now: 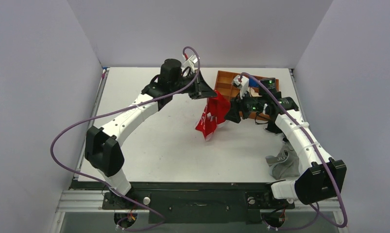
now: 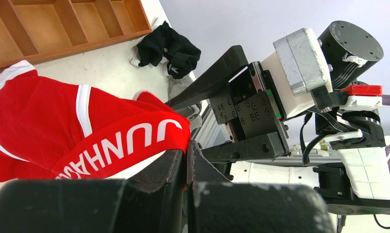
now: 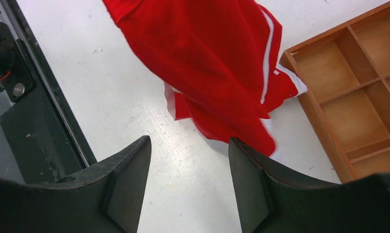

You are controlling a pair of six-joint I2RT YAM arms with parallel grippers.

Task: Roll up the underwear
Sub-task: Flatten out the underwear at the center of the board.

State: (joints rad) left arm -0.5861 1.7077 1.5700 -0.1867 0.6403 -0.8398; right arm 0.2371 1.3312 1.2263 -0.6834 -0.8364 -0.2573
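Two claws are near the garment, and only one has a hold on it. The left claw (image 2: pixel 187 145) is pressed together on the lettered waistband of the bright red fabric underwear with white trim (image 1: pixel 212 116). It holds the garment up, so it hangs crumpled over the white bench (image 1: pixel 149 136) between the two arms. I cannot tell whether the lowest corner touches the surface. The right claw (image 3: pixel 189 150) is spread, with nothing between its fingers, just beside the hanging cloth.

The brown wooden tray with compartments (image 1: pixel 227 81) lies close behind. A crumpled black garment (image 2: pixel 171 48) and a grey garment with white lettering (image 1: pixel 282 162) lie apart from the underwear.

In my judgement the step in hand is the spreading out. The rolling is not yet begun, because the cloth is not flat. The next move calls for the right claw to take the other end of the waistband, so that both claws can lay the garment flat on the bench, away from the tray.
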